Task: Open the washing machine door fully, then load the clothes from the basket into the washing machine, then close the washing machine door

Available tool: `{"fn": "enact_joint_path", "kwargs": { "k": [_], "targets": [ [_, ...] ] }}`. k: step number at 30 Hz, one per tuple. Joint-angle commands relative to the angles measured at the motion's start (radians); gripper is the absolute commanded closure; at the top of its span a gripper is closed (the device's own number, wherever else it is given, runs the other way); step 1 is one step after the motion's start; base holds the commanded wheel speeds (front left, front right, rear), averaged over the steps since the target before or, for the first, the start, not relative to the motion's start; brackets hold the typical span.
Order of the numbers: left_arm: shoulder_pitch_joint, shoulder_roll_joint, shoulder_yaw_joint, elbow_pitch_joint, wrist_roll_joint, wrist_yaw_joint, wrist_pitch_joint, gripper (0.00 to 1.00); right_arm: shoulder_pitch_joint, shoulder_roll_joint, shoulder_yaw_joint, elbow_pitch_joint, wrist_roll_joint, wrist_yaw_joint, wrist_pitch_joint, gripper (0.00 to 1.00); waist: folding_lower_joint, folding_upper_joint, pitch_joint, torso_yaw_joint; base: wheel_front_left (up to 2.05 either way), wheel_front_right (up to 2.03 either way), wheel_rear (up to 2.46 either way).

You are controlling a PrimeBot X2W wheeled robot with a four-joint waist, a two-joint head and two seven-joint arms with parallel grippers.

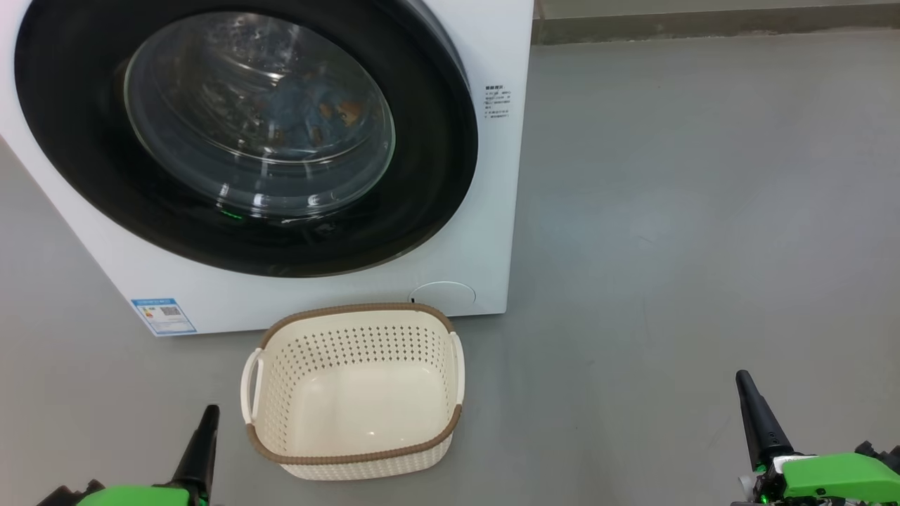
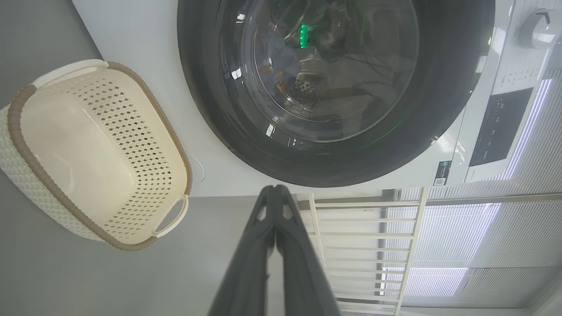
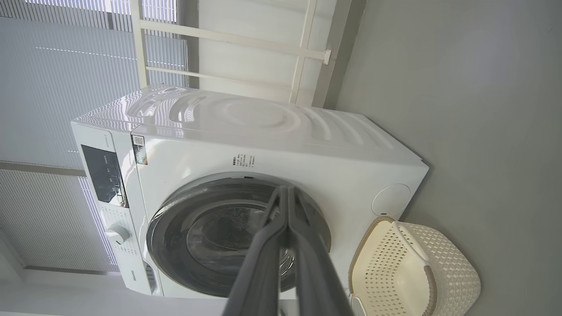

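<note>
Washing machine door (image 1: 70,140): it is sitting shut against the front of the washing machine (image 1: 485,232), its glossy black rim ringing the bulging glass window.
Clothes (image 1: 309,109): a light blue bundle with orange-brown prints is lying inside the drum and showing through the glass (dimly, behind the reflections).
Basket (image 1: 351,455): it is standing upright on the grey floor (image 1: 668,211) just in front of the machine, below the door, with its bare cream bottom showing. Whether its far rim is touching the cabinet cannot be told.
Left gripper (image 1: 209,414): it is hovering at the lower left of the head view, just left of the basket and apart from it. Its two dark fingers are pressing together tip to tip and gripping nothing.
Right gripper (image 1: 744,383): it is hovering at the lower right over bare floor, well apart from the basket. Its fingers are likewise pressing together and carrying nothing.
Blue label sticker (image 1: 163,316): it is sitting at the lower left corner of the machine's front.
Round flap (image 1: 441,294): it is sitting at the lower right of the front, just behind the basket's brown rim.
Control panel (image 3: 103,175): the dark strip is running along the top of the front, with a white knob (image 3: 117,235) beside it.
</note>
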Motion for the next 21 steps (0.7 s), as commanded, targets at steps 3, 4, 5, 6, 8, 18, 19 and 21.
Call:
{"fn": "enact_joint_path", "kwargs": {
  "k": [3,4,5,6,8,18,19,21],
  "targets": [
    [-0.056,0.019,0.043,-0.017,-0.054,-0.003,0.015,1.0,-0.051,-0.014,0.027,-0.023,0.062,-0.001,0.017,1.0,-0.0001,0.0,0.001,-0.002,0.0,0.0,0.0],
    [-0.057,0.019,0.045,-0.017,-0.064,-0.003,0.018,1.0,-0.052,-0.014,0.028,-0.022,0.074,-0.001,0.02,1.0,-0.0001,0.0,0.002,-0.003,0.0,0.0,0.0],
    [-0.059,0.019,0.047,-0.017,-0.074,-0.003,0.021,1.0,-0.053,-0.015,0.028,-0.022,0.086,-0.001,0.023,1.0,-0.0001,0.0,0.002,-0.003,0.0,0.0,0.0],
    [-0.06,0.019,0.05,-0.016,-0.084,-0.003,0.024,1.0,-0.055,-0.015,0.029,-0.022,0.099,-0.001,0.026,1.0,-0.0001,0.0,0.002,-0.004,0.0,0.0,0.0],
    [-0.063,0.019,0.054,-0.015,-0.104,-0.003,0.03,1.0,-0.057,-0.015,0.03,-0.021,0.123,-0.001,0.031,1.0,-0.0001,0.0,0.003,-0.005,0.0,0.0,0.0],
    [-0.068,0.017,0.063,-0.014,-0.13,-0.003,0.04,1.0,-0.061,-0.016,0.032,-0.021,0.157,-0.001,0.039,1.0,-0.0001,0.0,0.004,-0.007,0.0,0.0,0.0],
    [-0.068,0.017,0.063,-0.014,-0.13,-0.003,0.041,1.0,-0.061,-0.016,0.032,-0.021,0.157,-0.001,0.039,1.0,-0.0001,0.0,0.004,-0.007,0.0,0.0,0.0],
    [-0.068,0.016,0.064,-0.014,-0.129,-0.003,0.041,1.0,-0.061,-0.016,0.032,-0.021,0.157,-0.001,0.039,1.0,-0.0001,0.0,0.004,-0.007,0.0,0.0,0.0]
  ]
}}
